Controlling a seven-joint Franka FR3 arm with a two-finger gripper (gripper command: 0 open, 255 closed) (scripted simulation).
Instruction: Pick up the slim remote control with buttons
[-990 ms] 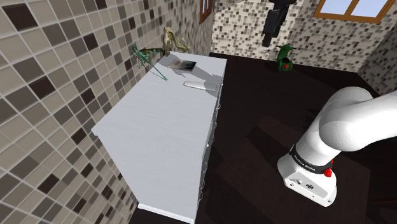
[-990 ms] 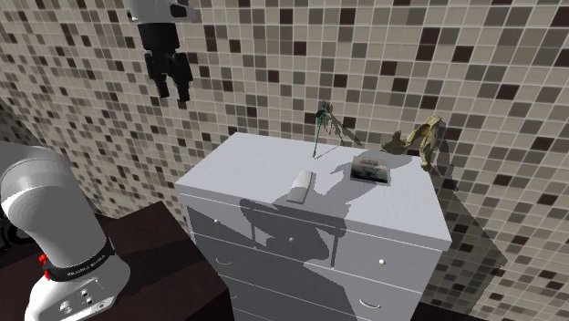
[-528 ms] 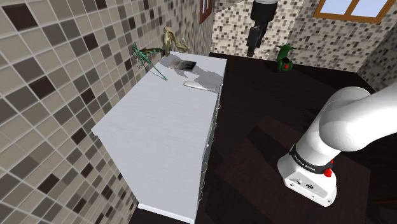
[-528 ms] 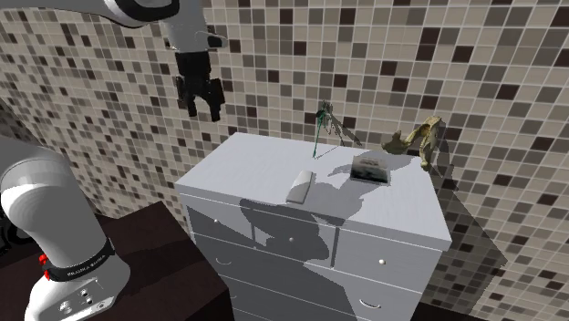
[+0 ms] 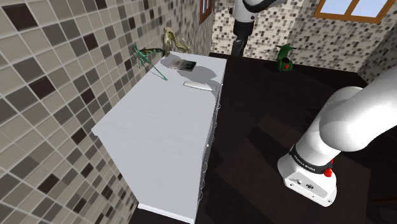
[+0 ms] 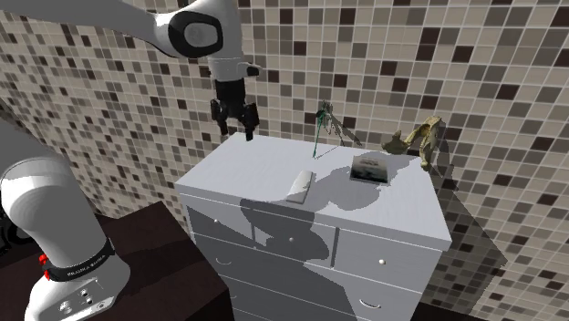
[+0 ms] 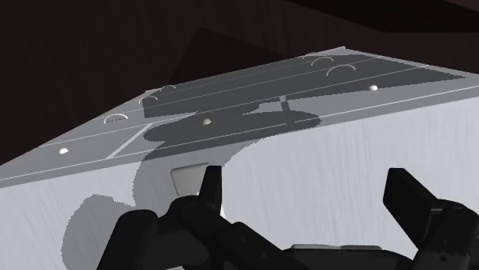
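On the white dresser (image 6: 244,170), the remote (image 6: 299,186) lies below and apart from the released end effector (image 6: 235,130).

A white chest of drawers (image 6: 248,170) is set against a wall (image 6: 474,64) tiled in a brown, beige and cream mosaic. Small round knobs (image 6: 381,264) are fitted to the drawer fronts. The floor (image 5: 267,102) is dark brown. A wood-framed window (image 5: 352,9) is located in the far wall, at the shoulder view's upper right.
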